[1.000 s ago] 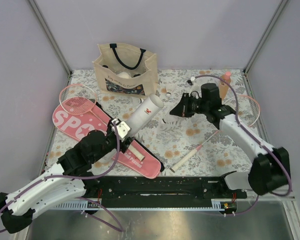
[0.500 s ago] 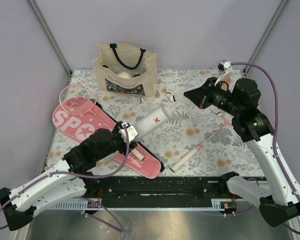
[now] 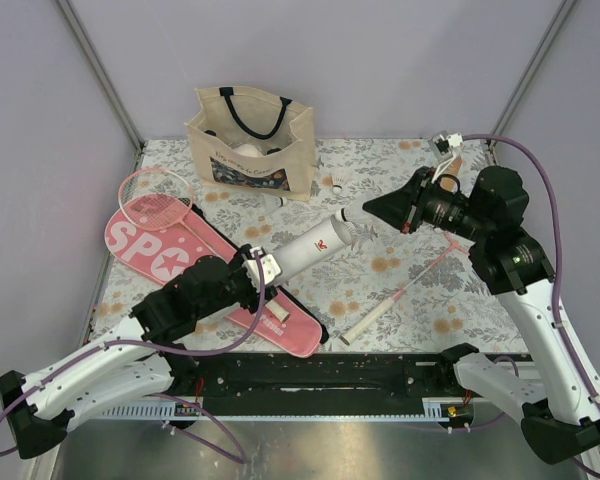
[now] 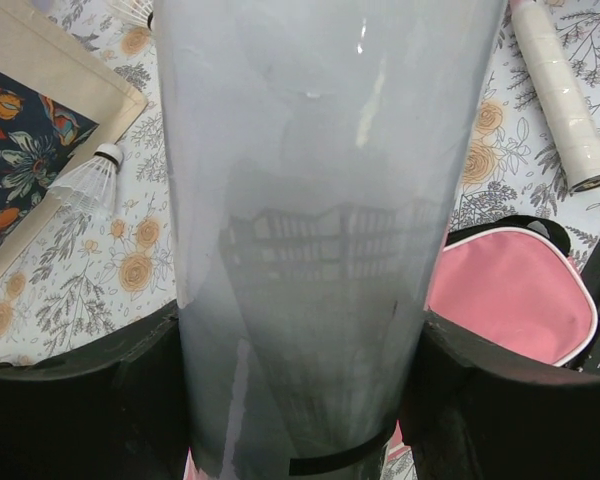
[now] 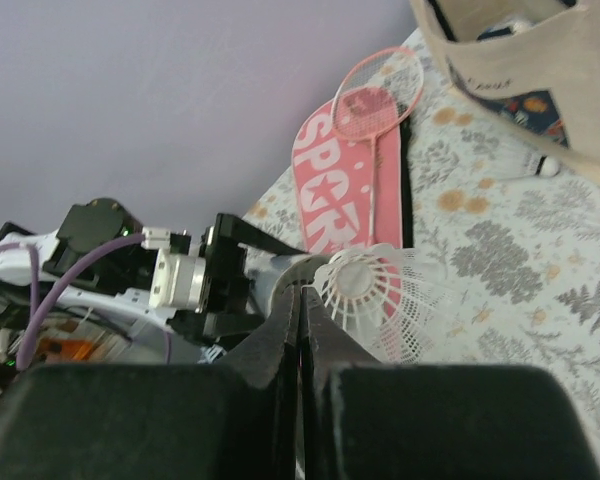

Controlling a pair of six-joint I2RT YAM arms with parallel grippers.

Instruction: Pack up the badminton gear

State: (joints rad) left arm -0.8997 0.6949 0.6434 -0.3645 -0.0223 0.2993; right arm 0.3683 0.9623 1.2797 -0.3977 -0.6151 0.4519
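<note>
While gripped by left hand (image 3: pixel 263 266), tube (image 3: pixel 315 242), shuttlecock (image 3: pixel 352 232) at mouth, clenched right hand (image 3: pixel 368 209) beside, tote (image 3: pixel 250 145) behind.

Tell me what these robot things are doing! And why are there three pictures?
These are two robot arms bolted to the near edge of a table. Each arm ends in two fingers for pinching things. The wide picture comes from a camera up above. The other two come from little cameras on each arm's wrist, so they look along that arm's own fingers.

The left fingers hold a long white tube. The right fingers are closed and seem to pinch a white shuttlecock right at the tube's open end.

On the flowery table lie a pink racket case with one racket partly on it, a second racket, another shuttlecock and a cloth bag.
</note>
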